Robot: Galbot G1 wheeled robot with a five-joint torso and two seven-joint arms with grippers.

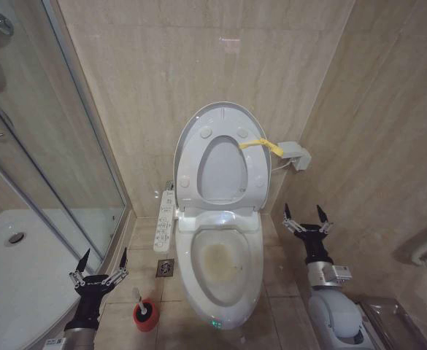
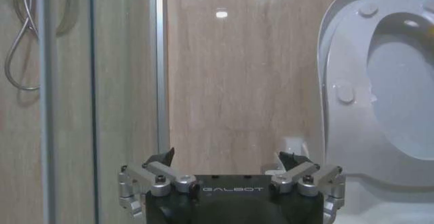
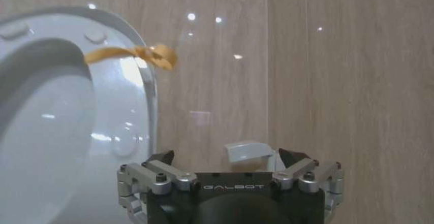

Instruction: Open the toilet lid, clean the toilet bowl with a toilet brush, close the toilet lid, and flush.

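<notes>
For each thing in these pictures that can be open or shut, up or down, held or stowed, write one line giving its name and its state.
toilet lid: raised, leaning against the wall.
seat ring: raised with the lid.
toilet bowl: uncovered, stained inside.
toilet brush: standing in its red holder on the floor.
left gripper: open, holding nothing.
right gripper: open, holding nothing.

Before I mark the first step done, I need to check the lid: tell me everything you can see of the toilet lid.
The toilet lid is a glossy white, elongated-oval piece that looks like plastic. It stands raised, leaning back toward the beige tiled wall, with the seat ring folded up against its inner face. Round bumper pads show on the raised surfaces. A yellow loop tag hangs across its upper right edge. Below it the toilet bowl lies open. Neither gripper touches the lid.
</notes>
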